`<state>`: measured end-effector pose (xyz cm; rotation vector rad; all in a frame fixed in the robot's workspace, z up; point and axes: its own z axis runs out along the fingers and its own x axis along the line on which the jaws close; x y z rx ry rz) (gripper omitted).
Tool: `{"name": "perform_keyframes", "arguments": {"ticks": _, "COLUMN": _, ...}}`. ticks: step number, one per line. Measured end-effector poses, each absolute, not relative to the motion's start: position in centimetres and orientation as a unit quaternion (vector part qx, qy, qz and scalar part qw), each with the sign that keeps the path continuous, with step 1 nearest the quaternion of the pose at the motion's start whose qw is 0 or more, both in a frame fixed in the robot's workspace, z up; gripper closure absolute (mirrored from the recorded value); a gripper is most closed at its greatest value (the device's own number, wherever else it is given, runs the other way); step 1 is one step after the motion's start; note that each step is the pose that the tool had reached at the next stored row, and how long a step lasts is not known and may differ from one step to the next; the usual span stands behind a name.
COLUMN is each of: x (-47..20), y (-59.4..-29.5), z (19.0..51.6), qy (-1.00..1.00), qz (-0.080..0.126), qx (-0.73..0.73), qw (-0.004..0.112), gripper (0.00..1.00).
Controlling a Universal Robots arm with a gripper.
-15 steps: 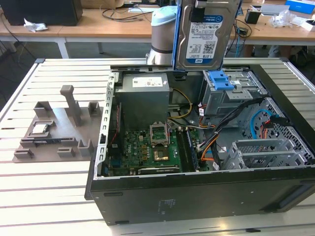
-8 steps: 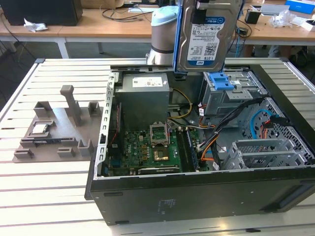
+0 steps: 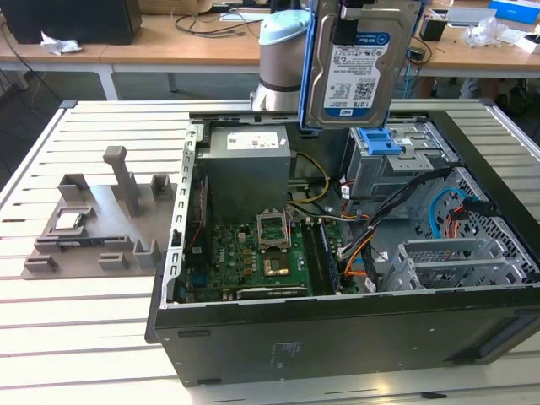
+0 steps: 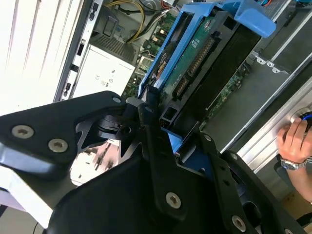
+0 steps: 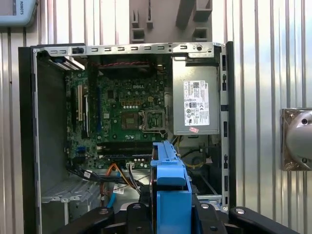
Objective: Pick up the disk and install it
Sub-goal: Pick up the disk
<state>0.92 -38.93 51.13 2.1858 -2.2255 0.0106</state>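
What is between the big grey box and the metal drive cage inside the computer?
Yellow and black wires loop across the gap between the grey box and the drive cage. The exterior view shows it.

Robotics lab workstation.
Open computer case (image 3: 337, 337) on slatted metal table (image 3: 84, 337); cable-strewn wooden desks (image 3: 169, 46) behind; grey parts fixture (image 3: 93, 224) alongside.

The flat silver-metal disk (image 3: 363, 63), white-labelled and clipped in a blue plastic frame, hangs upright above the open black metal computer case (image 3: 337, 337) lying on the white slatted table (image 3: 84, 337), whose edge at the exterior view's left carries a grey plastic fixture plate (image 3: 110, 226).
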Motion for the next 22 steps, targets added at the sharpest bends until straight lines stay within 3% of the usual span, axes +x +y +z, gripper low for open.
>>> {"name": "perform_keyframes", "arguments": {"ticks": 4, "x": 1.2, "y": -40.6, "z": 51.1, "qy": -0.713, "qz": 0.003, "qx": 0.701, "qw": 0.011, "gripper": 0.64}}
{"name": "perform_keyframes", "arguments": {"ticks": 22, "x": 2.0, "y": -42.8, "z": 51.1, "qy": -0.713, "qz": 0.003, "qx": 0.701, "qw": 0.011, "gripper": 0.64}}
